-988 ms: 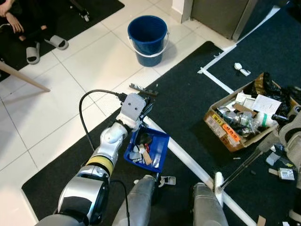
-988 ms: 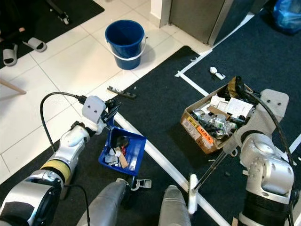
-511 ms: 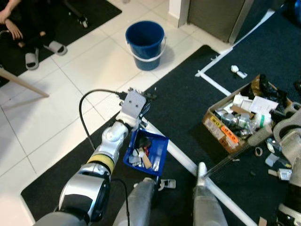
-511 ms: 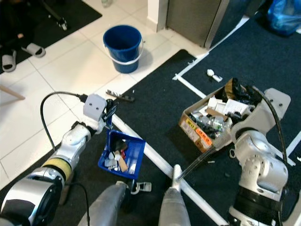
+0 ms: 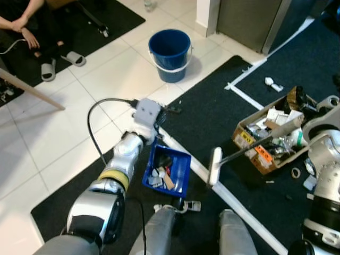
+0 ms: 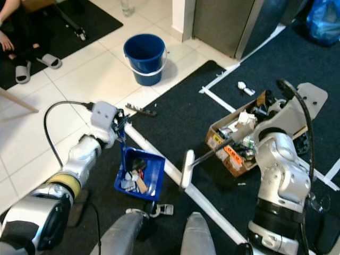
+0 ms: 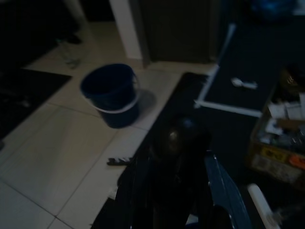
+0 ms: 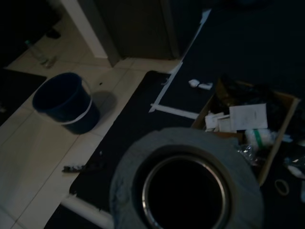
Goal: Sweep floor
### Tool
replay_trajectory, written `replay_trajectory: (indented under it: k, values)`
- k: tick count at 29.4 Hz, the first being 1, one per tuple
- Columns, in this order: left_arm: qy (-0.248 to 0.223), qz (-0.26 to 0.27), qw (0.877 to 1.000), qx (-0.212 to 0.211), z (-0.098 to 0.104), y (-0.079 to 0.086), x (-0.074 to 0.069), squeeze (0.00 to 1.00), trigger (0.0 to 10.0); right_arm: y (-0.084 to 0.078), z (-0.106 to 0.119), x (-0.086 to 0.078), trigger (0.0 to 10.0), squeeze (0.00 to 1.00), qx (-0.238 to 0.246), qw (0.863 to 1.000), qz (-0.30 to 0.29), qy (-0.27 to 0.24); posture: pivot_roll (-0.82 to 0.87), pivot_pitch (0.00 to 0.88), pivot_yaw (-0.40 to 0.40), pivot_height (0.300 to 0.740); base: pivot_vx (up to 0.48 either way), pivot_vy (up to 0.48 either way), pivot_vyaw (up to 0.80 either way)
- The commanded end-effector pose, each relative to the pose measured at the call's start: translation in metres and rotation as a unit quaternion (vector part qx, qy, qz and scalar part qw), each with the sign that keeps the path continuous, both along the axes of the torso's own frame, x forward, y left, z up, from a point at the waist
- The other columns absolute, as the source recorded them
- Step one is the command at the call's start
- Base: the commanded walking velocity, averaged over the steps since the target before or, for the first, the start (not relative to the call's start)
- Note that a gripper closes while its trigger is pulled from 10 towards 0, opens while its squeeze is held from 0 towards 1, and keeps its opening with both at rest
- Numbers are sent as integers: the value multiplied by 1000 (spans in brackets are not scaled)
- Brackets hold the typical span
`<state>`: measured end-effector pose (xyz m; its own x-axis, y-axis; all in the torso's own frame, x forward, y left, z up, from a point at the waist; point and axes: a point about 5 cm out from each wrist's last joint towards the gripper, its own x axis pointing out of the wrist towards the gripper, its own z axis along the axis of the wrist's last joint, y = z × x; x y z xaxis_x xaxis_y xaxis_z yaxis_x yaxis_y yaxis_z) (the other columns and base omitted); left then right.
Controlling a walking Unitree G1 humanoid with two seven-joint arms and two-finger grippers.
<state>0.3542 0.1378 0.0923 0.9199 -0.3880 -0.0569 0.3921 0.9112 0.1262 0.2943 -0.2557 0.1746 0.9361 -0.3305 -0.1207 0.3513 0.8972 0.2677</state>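
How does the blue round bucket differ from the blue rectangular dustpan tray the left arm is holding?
The blue round plastic bucket stands alone on the white tiled floor; the blue rectangular dustpan tray sits on the black mat, held by the left gripper. The bucket is deep, and no contents can be made out inside; the tray is shallow and holds swept-up scraps. The bucket has a pale handle; the tray has a blue one. Both are blue containers.

My head's two eyes look steeply down from above my legs, both taking in the blue bucket point(image 5: 170, 54) near the top centre and the cardboard box point(image 5: 273, 135) at right. My left wrist camera sits low over the dark mat point(image 7: 190, 102), facing the bucket from nearer. My right wrist camera looks down the hollow handle end point(image 8: 186, 191), sharing bucket and box.
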Motion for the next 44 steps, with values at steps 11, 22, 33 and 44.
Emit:
replay_trajectory:
  k: [11, 22, 33, 44]
  values:
    - [51, 0, 999, 1, -23, 3, -11, 0, 10000, 3, -14, 2, 10000, 0, -13, 1000, 4, 24, -58, 92, 45, 740, -437, 0, 0]
    - [46, -1, 999, 8, -22, 8, -12, 0, 10000, 8, -21, 3, 10000, 0, -24, 999, 9, 35, -50, 94, 43, 740, -392, 0, 0]
    - [37, 24, 999, 21, -21, 31, -14, 0, 10000, 18, -31, 3, 10000, 0, -24, 999, 17, 32, -25, 114, 37, 740, 0, 0, 0]
    - [11, 51, 998, 35, 1, 70, -7, 0, 10000, 21, -42, 2, 10000, 0, -17, 999, 7, 33, -7, 119, 41, 740, 0, 0, 0]
